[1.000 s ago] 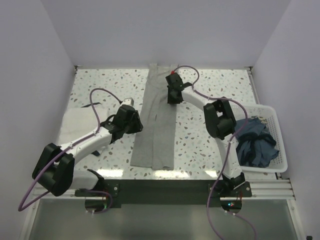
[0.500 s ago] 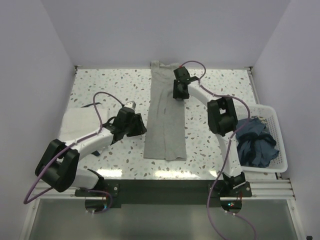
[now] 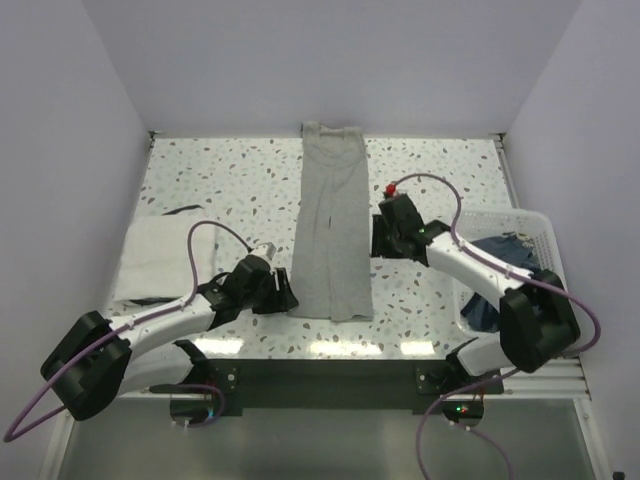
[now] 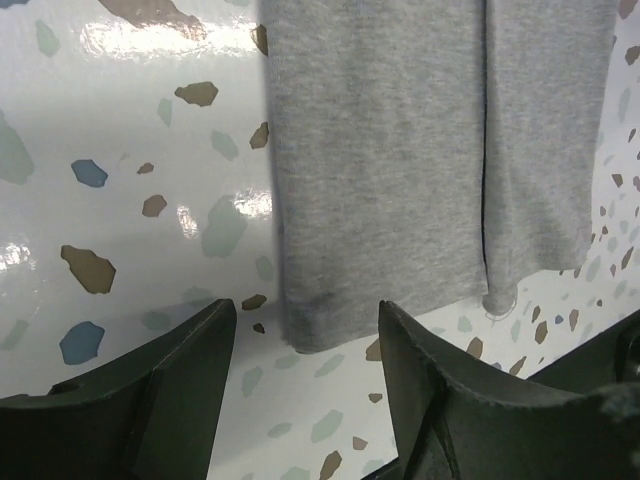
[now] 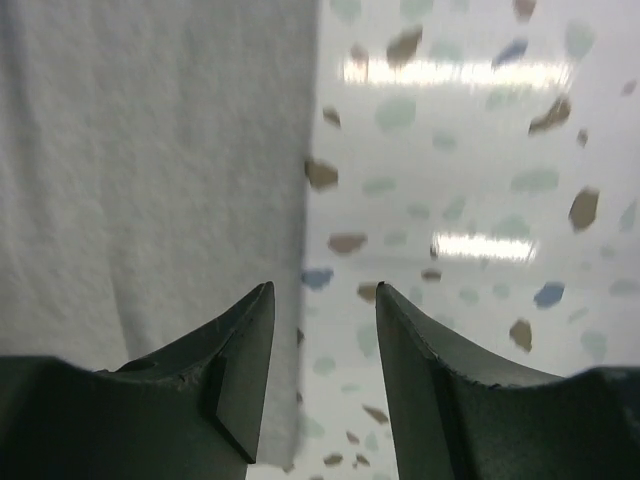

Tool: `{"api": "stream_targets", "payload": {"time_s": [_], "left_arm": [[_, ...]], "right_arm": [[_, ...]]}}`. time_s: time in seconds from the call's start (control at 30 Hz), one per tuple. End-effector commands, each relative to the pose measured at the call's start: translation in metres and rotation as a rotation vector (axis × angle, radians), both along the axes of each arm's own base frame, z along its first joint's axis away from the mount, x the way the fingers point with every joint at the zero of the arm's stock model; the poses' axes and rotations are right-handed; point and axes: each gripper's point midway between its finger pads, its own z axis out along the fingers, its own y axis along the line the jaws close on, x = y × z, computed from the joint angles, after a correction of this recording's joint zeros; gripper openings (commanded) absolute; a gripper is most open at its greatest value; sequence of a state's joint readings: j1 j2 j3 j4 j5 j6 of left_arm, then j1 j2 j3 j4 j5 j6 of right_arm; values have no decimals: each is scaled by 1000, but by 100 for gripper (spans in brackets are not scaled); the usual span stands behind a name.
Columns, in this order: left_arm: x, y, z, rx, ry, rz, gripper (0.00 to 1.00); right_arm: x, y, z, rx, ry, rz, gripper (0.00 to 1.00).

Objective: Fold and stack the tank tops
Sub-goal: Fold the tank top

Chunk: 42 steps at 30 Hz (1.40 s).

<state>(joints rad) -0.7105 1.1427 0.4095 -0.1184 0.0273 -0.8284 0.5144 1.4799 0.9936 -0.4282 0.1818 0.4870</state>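
- Left gripper (image 4: 305, 312): jaws open, gripping nothing, set either side of the near left corner of the grey top (image 3: 333, 230), low over the counter (image 3: 220, 180).
- Right gripper (image 5: 323, 292): jaws open too, empty, in the air just off the top's right edge, moving fast toward the near end.
- The grey top lies down the middle of the counter as a long narrow strip. Its sides are already folded in, and the left wrist view shows the flap's edge running lengthwise.
- By my read the lengthwise fold is done. The crosswise fold is left, and then the stacking.
- The white top (image 3: 155, 255) lies flat at the counter's left side, well apart from the grey one. I can't tell how neatly it's folded.
- Far right, the basket (image 3: 545, 225) holds blue clothes (image 3: 500, 255).
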Motion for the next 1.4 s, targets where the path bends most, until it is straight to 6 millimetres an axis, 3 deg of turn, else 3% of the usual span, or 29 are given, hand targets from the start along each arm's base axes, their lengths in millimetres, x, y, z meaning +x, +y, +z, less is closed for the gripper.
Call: {"api": "stream_targets", "payload": {"time_s": [0.0,0.03,0.23,0.4,0.6,0.93,1.13,1.2,1.27,1.37], "left_arm": [[-13,2,-8,-16,36,14,65],[-14,1,-8,-16,41,10,66],[-24,7,-21,52,80,36,63],[-30,15,-28,78,101,87,61],[-36,23,-36,113,129,116,57],[-62,18,-53,147,182,96,54],[-64,21,-56,156,176,110,48],[-64,21,-56,160,174,111,43],[-64,21,-56,159,174,105,33],[-66,20,-57,153,176,97,20]], "right_arm": [[-47,7,-22,73,56,3,49],[-65,7,-27,85,71,3,49],[-112,9,-42,171,138,3,51],[-127,13,-45,239,148,-10,54],[-152,22,-67,249,212,9,53],[-170,24,-81,254,243,-4,51],[-179,22,-87,266,265,-12,49],[-181,21,-91,264,271,-14,46],[-183,22,-94,264,283,-13,44],[-185,22,-101,257,295,-17,34]]}}
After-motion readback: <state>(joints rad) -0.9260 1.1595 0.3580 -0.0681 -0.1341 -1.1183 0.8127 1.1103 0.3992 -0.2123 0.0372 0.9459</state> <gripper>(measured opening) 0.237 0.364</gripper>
